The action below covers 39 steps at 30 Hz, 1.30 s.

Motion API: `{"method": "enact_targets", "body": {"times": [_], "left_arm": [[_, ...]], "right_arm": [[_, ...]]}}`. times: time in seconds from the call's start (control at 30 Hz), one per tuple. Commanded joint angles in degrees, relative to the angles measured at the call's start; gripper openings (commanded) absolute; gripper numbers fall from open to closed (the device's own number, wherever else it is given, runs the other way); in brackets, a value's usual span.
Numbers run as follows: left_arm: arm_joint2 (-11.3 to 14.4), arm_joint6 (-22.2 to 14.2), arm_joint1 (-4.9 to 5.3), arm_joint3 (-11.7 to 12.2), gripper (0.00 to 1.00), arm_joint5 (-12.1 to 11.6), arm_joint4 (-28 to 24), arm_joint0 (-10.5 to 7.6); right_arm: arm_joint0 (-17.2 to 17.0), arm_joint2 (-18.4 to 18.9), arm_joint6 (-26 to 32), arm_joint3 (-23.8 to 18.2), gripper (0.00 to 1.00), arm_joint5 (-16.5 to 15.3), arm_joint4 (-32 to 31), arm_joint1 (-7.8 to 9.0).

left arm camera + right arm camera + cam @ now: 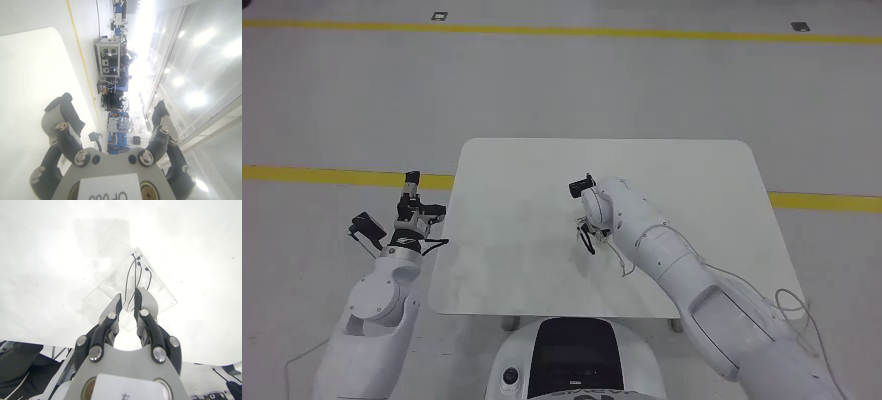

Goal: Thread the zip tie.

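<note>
At frame centre, your right gripper (pixel 128 293) is hovering, fingers slightly parted, over zip ties (pixel 147 269) lying in a clear tray (pixel 166 296); at left, your left gripper (pixel 412 195) is gaping wide, gripping nothing

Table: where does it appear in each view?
Top view: table in the centre, under the right arm.
Left wrist view: table beside the left gripper, its rounded corner near the yellow line.
Right wrist view: table beneath the right gripper and clear tray.
Shared landmark: the yellow line, also in the top view.
</note>
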Motion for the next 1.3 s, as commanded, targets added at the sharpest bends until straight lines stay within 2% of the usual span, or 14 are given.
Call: {"method": "enact_targets", "body": {"times": [0.0, 0.33, 0.57, 0.73, 0.8, 1.0, 1.17, 1.27], "left_arm": [[0.0, 0.0, 0.0, 0.0, 1.0, 0.0, 0.0, 0.0], [0.0, 0.0, 0.0, 0.0, 1.0, 0.0, 0.0, 0.0], [0.0, 0.0, 0.0, 0.0, 1.0, 0.0, 0.0, 0.0], [0.0, 0.0, 0.0, 0.0, 1.0, 0.0, 0.0, 0.0], [0.0, 0.0, 0.0, 0.0, 1.0, 0.0, 0.0, 0.0], [0.0, 0.0, 0.0, 0.0, 1.0, 0.0, 0.0, 0.0], [0.0, 0.0, 0.0, 0.0, 1.0, 0.0, 0.0, 0.0], [0.0, 0.0, 0.0, 0.0, 1.0, 0.0, 0.0, 0.0]], "right_arm": [[0.4, -0.3, -0.4, 1.3, 0.17, -0.2, 0.3, -0.41], [2.3, -1.2, -2.0, 6.5, 0.22, -0.9, 1.5, -2.27], [3.2, -1.6, -2.8, 9.0, 0.15, -1.4, 2.0, -3.26], [3.6, -1.7, -3.3, 10.0, 0.02, -1.3, 2.0, -3.77], [3.8, -1.7, -3.4, 10.3, 0.0, -1.2, 2.0, -3.97], [3.8, -1.4, -3.8, 9.0, 0.07, -1.1, 1.7, -4.09], [3.0, -0.4, -3.5, 5.9, 0.08, -1.5, 1.1, -3.4], [2.1, 0.3, -2.9, 3.5, 0.12, -1.3, 0.1, -2.76]]}}
